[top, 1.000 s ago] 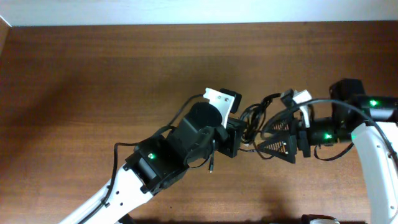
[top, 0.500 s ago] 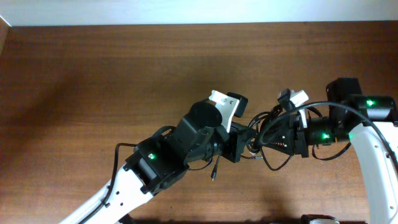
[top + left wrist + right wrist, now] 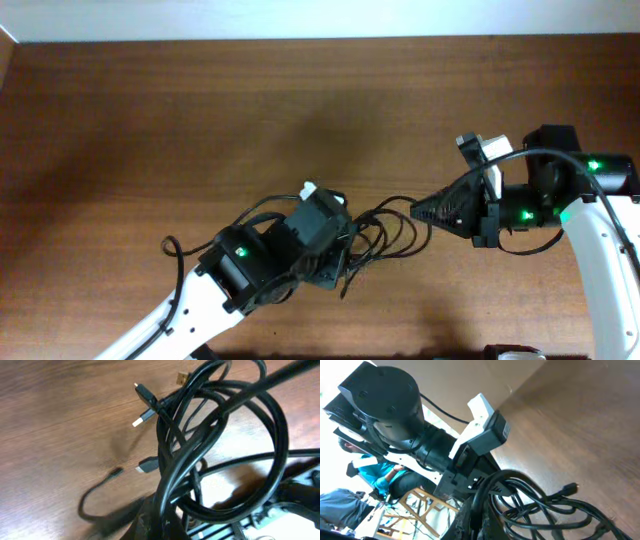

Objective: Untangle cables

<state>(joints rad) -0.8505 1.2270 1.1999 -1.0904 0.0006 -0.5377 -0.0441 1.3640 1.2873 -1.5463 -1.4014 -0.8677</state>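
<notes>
A tangle of black cables (image 3: 385,235) hangs stretched between my two grippers over the wooden table. My left gripper (image 3: 345,262) is shut on a thick black strand at the tangle's left end. In the left wrist view, the loops (image 3: 220,435) rise from the left gripper (image 3: 161,527), with a silver-tipped plug (image 3: 142,415) and a second plug (image 3: 147,465) dangling. My right gripper (image 3: 422,210) is shut on a strand at the right end. The right wrist view has that strand running out of the right gripper (image 3: 479,520) into the loops (image 3: 545,505).
The brown table (image 3: 150,130) reaches a white wall along the far edge. The two arms face each other closely, and the left arm's wrist (image 3: 470,445) shows in the left half of the right wrist view. The left arm's own cable loops in the air near the left gripper.
The right gripper has closed on a cable strand. The left gripper has pulled back toward the lower left with its strand, drawing the tangle out between the arms.
</notes>
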